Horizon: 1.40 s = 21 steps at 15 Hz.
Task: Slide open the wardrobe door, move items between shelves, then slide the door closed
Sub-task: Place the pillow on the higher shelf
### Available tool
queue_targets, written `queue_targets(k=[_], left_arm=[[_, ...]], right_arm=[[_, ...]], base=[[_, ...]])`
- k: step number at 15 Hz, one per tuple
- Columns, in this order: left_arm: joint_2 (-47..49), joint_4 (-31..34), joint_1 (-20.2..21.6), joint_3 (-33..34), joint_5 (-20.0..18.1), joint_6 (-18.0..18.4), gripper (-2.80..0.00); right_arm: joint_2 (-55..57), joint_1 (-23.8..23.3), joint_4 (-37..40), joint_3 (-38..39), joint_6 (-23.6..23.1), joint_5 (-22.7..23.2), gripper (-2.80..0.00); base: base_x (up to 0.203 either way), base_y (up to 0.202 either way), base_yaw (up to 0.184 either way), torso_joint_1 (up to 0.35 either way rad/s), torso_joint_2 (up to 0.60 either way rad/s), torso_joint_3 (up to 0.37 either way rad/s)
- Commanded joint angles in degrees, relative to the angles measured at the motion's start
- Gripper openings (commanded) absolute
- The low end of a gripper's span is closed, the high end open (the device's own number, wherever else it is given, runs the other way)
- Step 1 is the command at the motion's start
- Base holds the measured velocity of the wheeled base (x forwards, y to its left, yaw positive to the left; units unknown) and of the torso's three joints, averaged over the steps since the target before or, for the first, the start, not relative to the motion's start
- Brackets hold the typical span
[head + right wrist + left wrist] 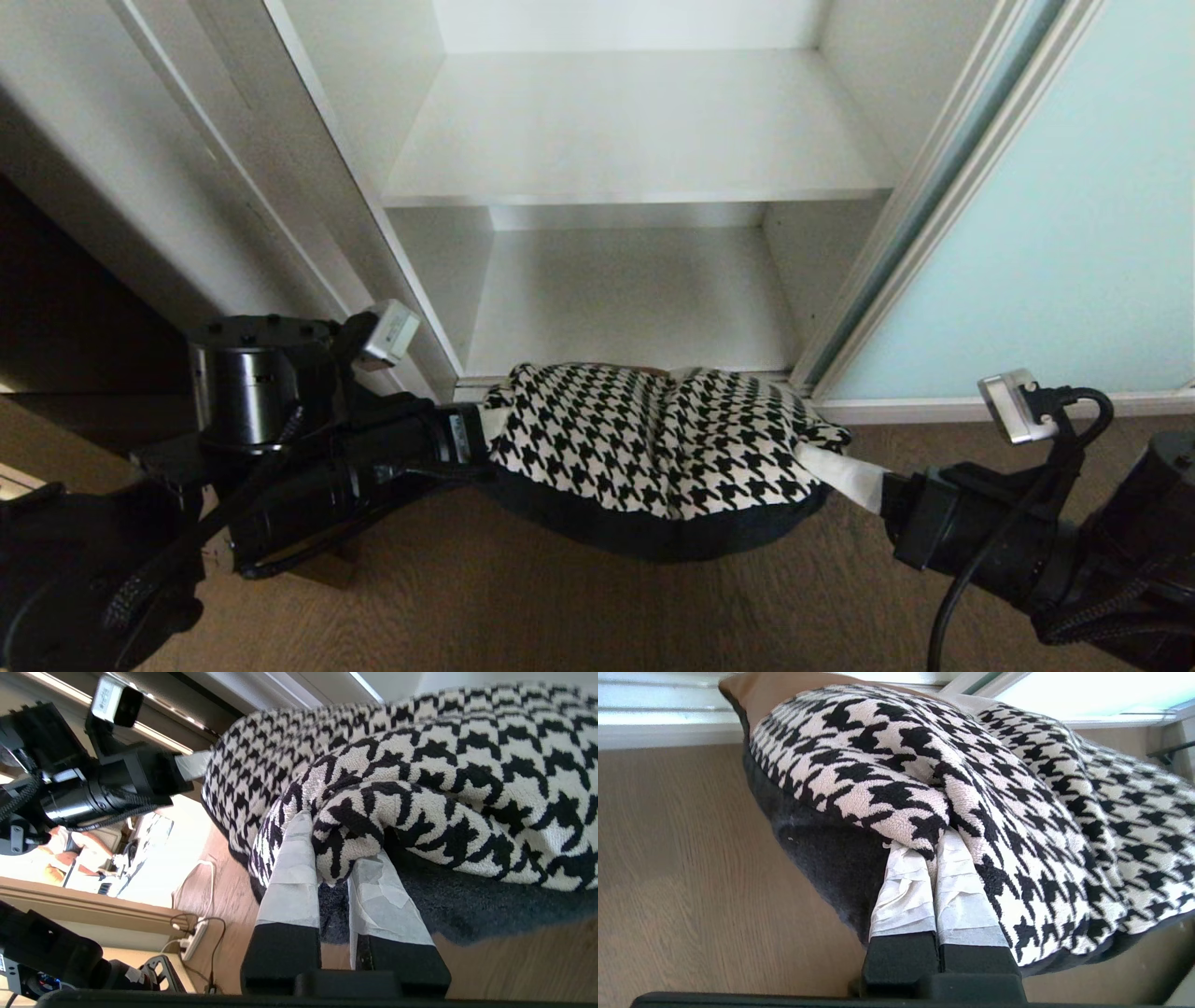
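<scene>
Brown wood-grain floor (523, 607) fills the 6 o'clock half of the head view. An off-white wardrobe side post (308, 187) slants toward 11 o'clock. At 9 o'clock lies a dark recess (56, 308). A white power strip (195, 938) with cables rests on the floor.

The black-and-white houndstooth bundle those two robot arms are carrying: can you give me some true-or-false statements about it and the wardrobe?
1. The black-and-white houndstooth fabric bundle with a dark underside hangs above the brown wooden floor. True.
2. Only one gripper holds it. False: the left gripper and the right gripper each pinch an end.
3. The frosted pale aqua glass sliding wardrobe door covers the compartment. False: it stands slid aside to the right.
4. Both flat white shelves in view are bare. True.
5. The bundle lies on the lower shelf. False: it is in front of the wardrobe.
</scene>
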Motion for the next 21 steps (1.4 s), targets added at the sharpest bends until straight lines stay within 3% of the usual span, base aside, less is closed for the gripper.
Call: queue_targets(k=[1, 21], left_arm=[[-0.2, -0.2, -0.5, 0.2, -0.1, -0.2, -2.80], [-2.8, -0.7, -1.5, 0.7, 0.2, -0.1, -2.80]], right_arm=[[-0.8, -0.1, -0.5, -0.2, 0.3, 0.0, -2.80], [-2.3, -0.4, -0.4, -0.5, 0.6, -0.1, -2.80]], base=[[0.000, 0.000, 0.000, 0.002, 0.00, 0.198], [0.000, 0.000, 0.000, 0.001, 0.00, 0.201]])
